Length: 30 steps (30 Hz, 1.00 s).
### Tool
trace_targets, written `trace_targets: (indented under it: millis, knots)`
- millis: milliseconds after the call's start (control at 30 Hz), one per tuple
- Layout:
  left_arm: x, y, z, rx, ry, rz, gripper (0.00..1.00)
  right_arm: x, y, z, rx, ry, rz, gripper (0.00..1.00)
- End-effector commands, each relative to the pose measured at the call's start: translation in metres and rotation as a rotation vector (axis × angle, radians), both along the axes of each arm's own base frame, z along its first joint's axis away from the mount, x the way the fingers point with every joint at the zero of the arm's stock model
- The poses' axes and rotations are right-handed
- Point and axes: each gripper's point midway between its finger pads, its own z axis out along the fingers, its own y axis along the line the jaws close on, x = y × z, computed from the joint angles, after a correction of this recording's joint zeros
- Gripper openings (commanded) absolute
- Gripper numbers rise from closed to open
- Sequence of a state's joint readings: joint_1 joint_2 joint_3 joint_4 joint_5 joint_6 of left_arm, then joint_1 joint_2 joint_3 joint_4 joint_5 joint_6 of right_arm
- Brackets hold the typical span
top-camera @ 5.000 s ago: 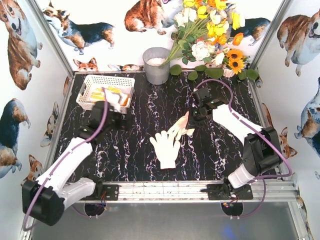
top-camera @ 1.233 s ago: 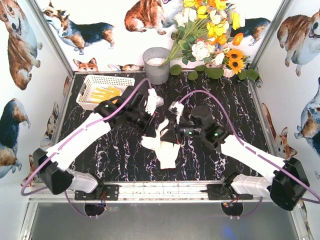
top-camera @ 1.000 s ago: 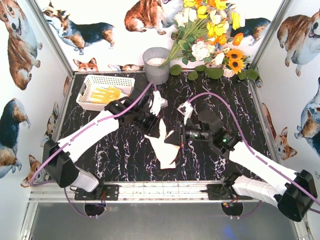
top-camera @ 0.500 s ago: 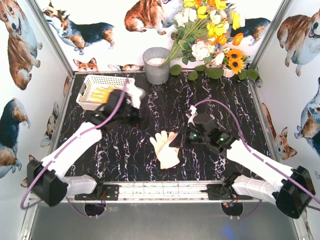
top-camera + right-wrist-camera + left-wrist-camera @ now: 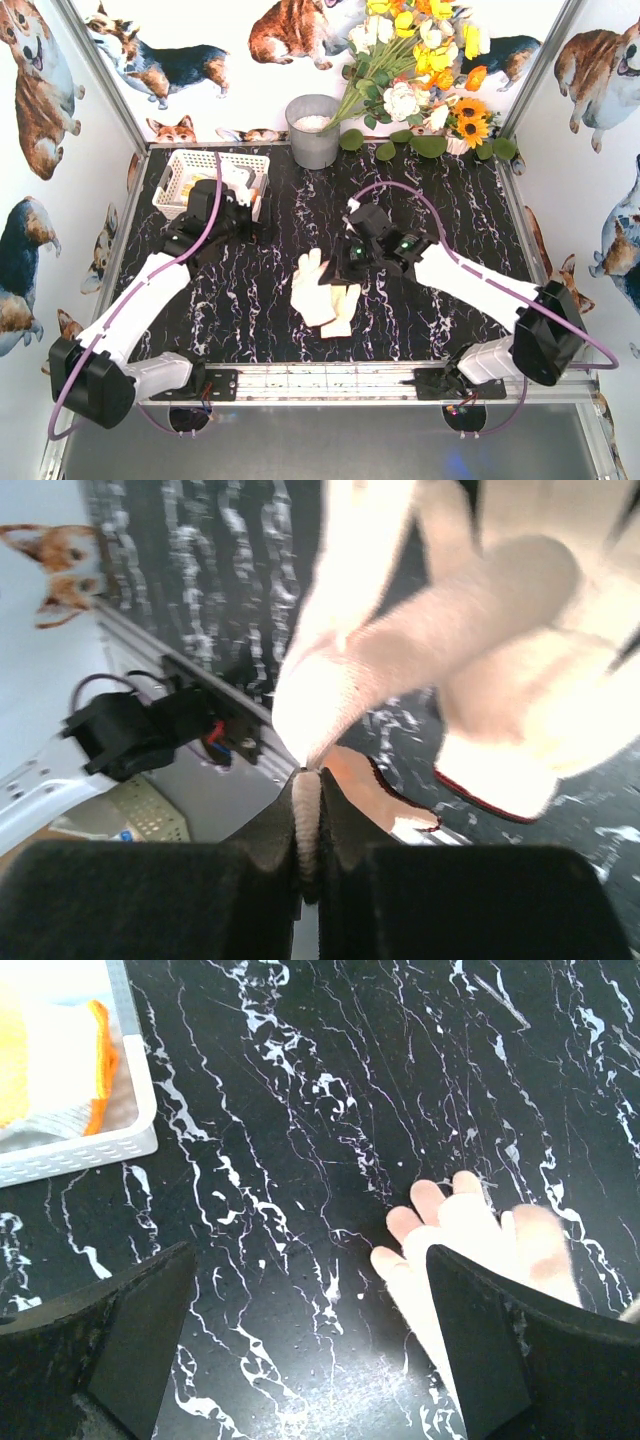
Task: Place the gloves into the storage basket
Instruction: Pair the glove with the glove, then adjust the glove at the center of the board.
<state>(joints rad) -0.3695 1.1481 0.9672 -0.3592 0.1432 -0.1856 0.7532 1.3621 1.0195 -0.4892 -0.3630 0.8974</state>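
Observation:
The white lattice storage basket [image 5: 205,160] stands at the far left and holds a yellow glove with an orange cuff [image 5: 193,190] and a cream glove [image 5: 238,184]. Its corner shows in the left wrist view [image 5: 80,1150]. My left gripper [image 5: 248,222] hangs just right of the basket, open and empty [image 5: 310,1310]. Two cream-white gloves [image 5: 318,295] lie overlapping mid-table, and one shows in the left wrist view [image 5: 470,1230]. My right gripper [image 5: 348,268] is shut on the edge of a cream glove [image 5: 400,650], which hangs from it [image 5: 307,825]. A peach glove [image 5: 375,790] lies underneath.
A grey metal bucket [image 5: 313,130] stands at the back centre, right of the basket. A bunch of flowers [image 5: 420,70] fills the back right. Corgi-patterned walls close in the black marble table [image 5: 450,190] on three sides.
My left gripper reached to the gloves mid-table and drew back open. My right gripper shut on a cream glove and moved it left and nearer.

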Motion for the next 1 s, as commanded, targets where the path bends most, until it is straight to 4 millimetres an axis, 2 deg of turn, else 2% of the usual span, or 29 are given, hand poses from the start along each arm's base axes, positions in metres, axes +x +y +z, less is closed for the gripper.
trace_targets:
  millis: [0,100,167,400,467,600,667,833,967]
  knots:
    - [0.004,-0.012,-0.009,-0.067,0.037,-0.028,0.93,-0.007,-0.035,-0.058,-0.210,0.116,-0.034,0.00]
    - [-0.005,-0.027,-0.019,-0.133,0.090,-0.083,0.95,-0.007,-0.050,-0.089,-0.308,0.150,-0.025,0.00]
    - [-0.012,-0.035,-0.024,-0.181,0.129,-0.107,0.95,-0.004,-0.057,-0.101,-0.379,0.156,-0.014,0.00]
    - [-0.054,-0.066,-0.046,-0.299,0.262,-0.132,0.94,0.016,-0.065,-0.093,-0.458,0.089,-0.033,0.01]
    - [-0.071,-0.073,-0.067,-0.317,0.339,-0.124,0.93,0.017,-0.070,-0.092,-0.487,0.086,-0.048,0.18]
    - [-0.109,-0.102,-0.080,-0.398,0.457,-0.166,0.89,0.009,-0.081,-0.080,-0.495,0.071,-0.054,0.44]
    - [-0.135,-0.117,-0.086,-0.443,0.521,-0.200,0.86,0.001,-0.085,-0.071,-0.474,0.062,-0.055,0.54]
    - [-0.168,-0.134,-0.102,-0.540,0.633,-0.193,0.69,-0.033,-0.092,-0.074,-0.436,0.155,0.016,0.62]
    - [-0.190,-0.144,-0.117,-0.558,0.697,-0.197,0.65,-0.060,-0.090,-0.086,-0.347,0.235,0.021,0.63]
